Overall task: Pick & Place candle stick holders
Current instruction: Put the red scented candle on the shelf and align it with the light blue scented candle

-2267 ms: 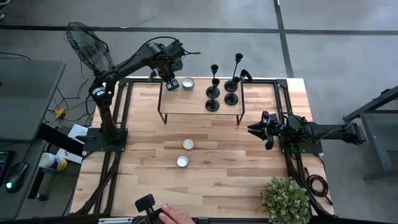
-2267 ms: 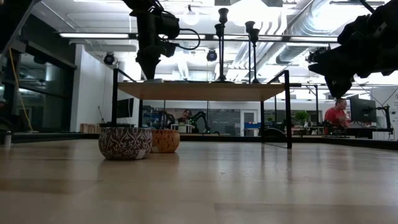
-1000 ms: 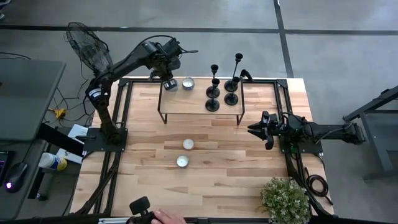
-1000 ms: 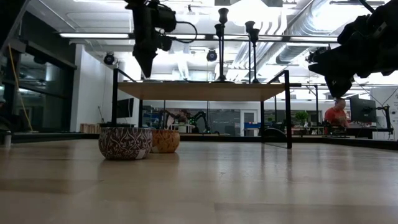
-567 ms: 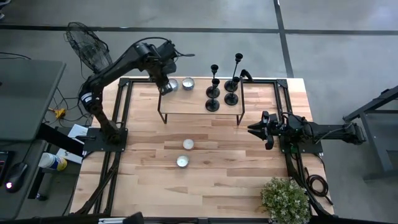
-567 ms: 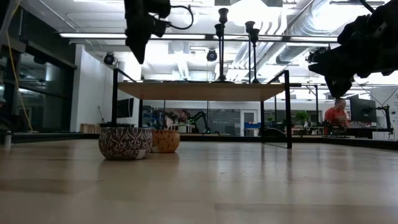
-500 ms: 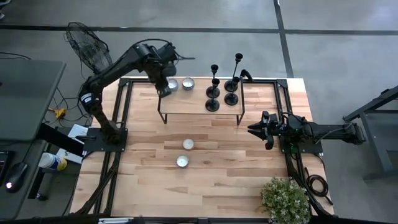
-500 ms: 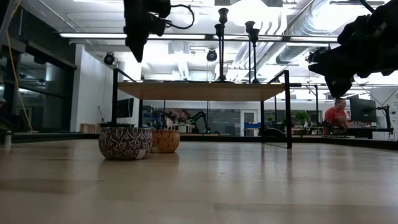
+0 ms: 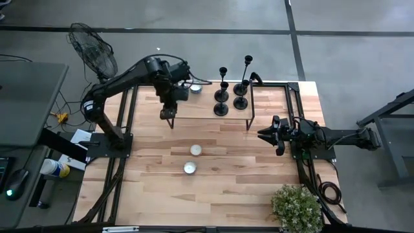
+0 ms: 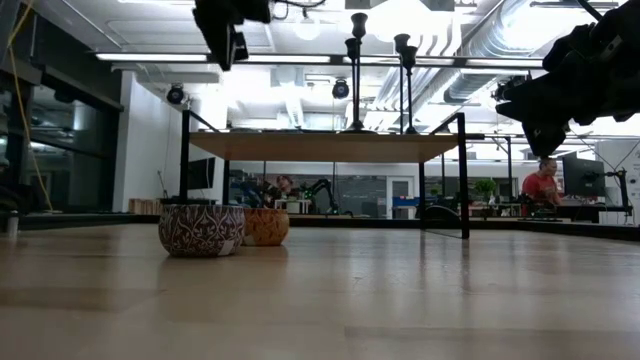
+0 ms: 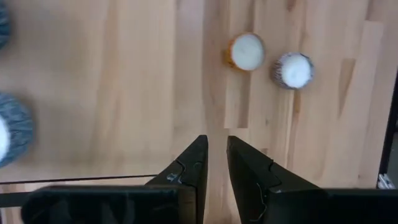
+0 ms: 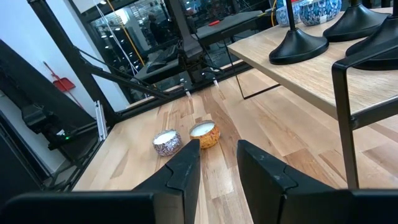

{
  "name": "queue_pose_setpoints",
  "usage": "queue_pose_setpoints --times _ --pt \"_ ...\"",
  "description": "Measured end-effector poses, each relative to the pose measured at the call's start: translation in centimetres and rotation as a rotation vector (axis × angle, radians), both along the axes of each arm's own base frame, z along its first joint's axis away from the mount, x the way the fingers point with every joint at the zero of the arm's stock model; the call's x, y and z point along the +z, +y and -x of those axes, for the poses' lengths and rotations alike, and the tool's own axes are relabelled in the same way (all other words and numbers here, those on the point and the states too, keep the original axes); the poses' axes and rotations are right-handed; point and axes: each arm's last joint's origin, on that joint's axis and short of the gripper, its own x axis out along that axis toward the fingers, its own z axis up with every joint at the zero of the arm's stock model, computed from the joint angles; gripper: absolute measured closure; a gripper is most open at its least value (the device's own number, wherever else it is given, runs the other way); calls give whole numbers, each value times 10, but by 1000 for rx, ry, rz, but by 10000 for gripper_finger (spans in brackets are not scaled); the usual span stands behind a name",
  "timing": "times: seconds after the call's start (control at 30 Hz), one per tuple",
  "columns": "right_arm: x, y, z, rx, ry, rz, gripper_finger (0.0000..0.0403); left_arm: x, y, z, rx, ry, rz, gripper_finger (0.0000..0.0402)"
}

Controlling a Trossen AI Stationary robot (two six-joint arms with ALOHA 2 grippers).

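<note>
"Where are the candle stick holders (image 9: 231, 87)?"

"Standing on the right part of the raised shelf (image 9: 207, 109); in the right wrist view only their bases show."

"And the grippers?"

"The left gripper (image 9: 169, 114) hangs over the shelf's near-left corner, fingers slightly parted, holding nothing. The right gripper (image 9: 266, 135) waits right of the shelf, parted and empty."

"Any writing?"

"None legible."

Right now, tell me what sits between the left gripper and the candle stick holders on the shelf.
High view: one small candle tin sits on the raised shelf between the left gripper and the candle stick holders. Otherwise bare shelf wood.
</note>
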Motion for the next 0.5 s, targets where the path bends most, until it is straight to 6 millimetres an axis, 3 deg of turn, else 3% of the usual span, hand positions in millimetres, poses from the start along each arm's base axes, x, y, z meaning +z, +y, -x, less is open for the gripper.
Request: queue_pose_setpoints --times 0.3,0.5 --pt "0 0 0 0 0 0 304 -3 -57 18 114 73 8 344" --pt "0 0 0 0 0 0 304 -20 -99 16 373 164 10 344"
